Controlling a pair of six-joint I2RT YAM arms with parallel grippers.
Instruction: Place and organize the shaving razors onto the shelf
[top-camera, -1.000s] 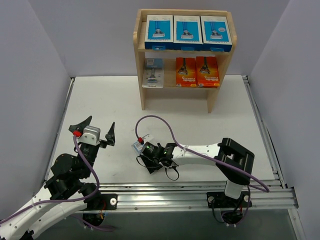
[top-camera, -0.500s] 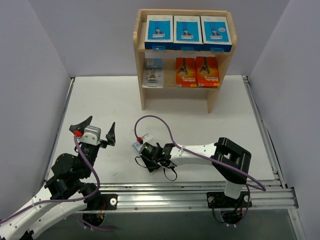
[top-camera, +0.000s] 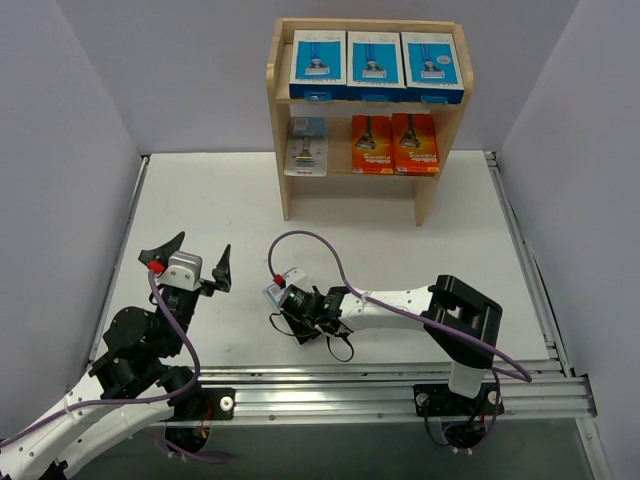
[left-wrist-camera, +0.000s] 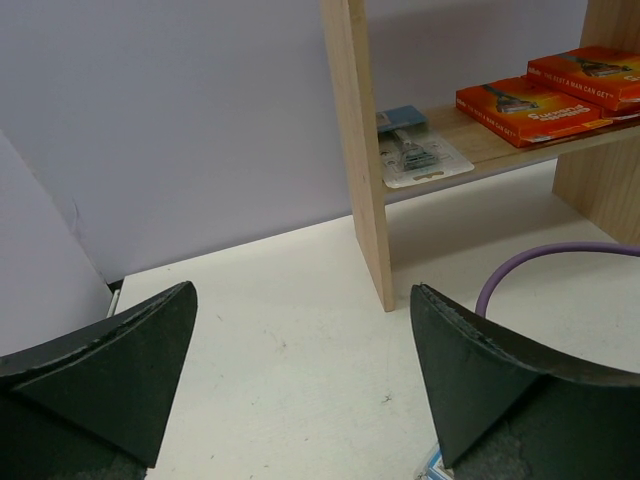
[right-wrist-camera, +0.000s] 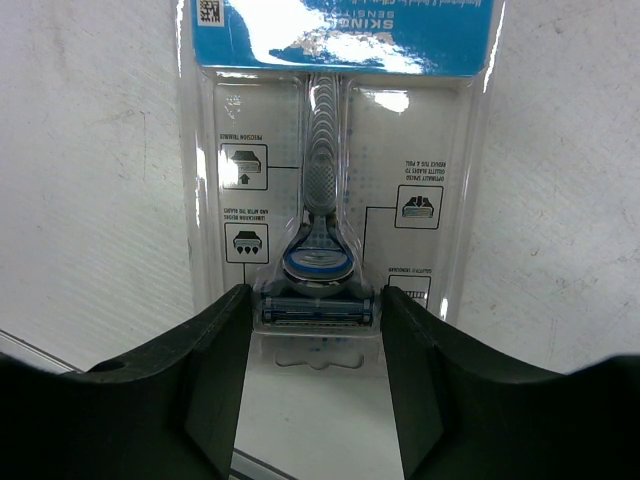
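Shaving razors (top-camera: 374, 62) are sitting on the shelf (top-camera: 283, 190): 3 blue-and-white boxes (top-camera: 318, 58) above 2 orange boxes (top-camera: 394, 143) and 1 blister card (top-camera: 306, 148). A loose card (right-wrist-camera: 330, 150), its blue label showing "SKING", is lying on the desk (top-camera: 220, 200) with the right pincer (right-wrist-camera: 318, 300) gripping its razor. The left pincer (left-wrist-camera: 302, 300) is hovering wide open.

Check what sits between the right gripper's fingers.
In the right wrist view, a blister-card razor pack lies flat on the table, its cartridge end between the right gripper's fingers.

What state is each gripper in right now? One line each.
Left gripper: open, holding nothing.
Right gripper: gripping the razor pack.
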